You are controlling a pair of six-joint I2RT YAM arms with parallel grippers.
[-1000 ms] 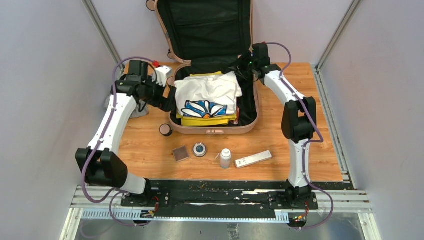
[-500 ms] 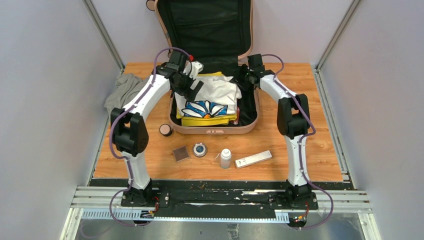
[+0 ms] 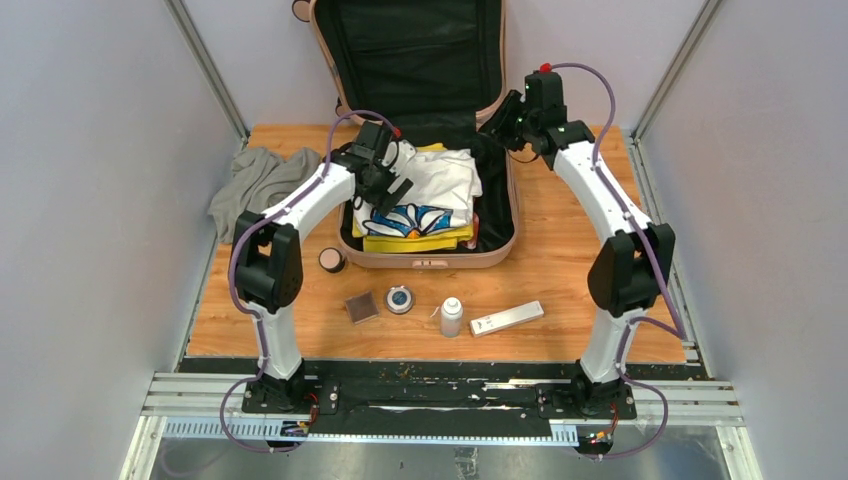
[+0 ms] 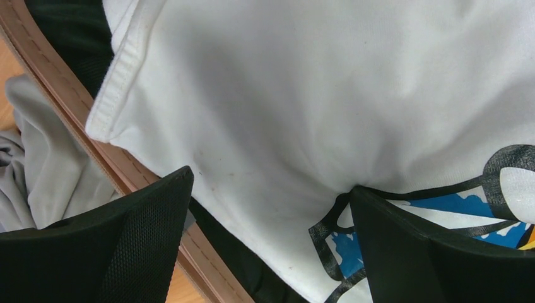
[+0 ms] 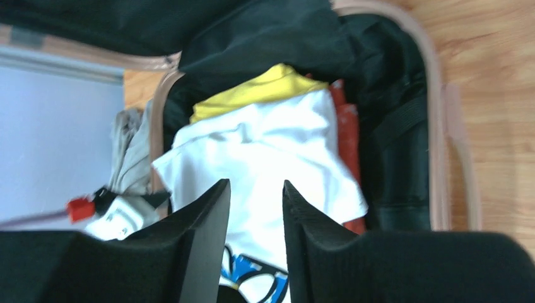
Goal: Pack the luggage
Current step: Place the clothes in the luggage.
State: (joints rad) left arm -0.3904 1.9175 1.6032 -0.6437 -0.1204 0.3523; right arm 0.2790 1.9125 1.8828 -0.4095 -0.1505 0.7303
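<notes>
Closing your wide-open left gripper point(image 4: 271, 189) could drag the folded white printed T-shirt point(image 4: 303, 95) over the pale pink hard-shell suitcase point(image 3: 420, 260) rim.

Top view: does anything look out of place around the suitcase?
Yes: a grey garment lies crumpled on the table left of the luggage, outside it, while the folded clothes sit inside.
</notes>
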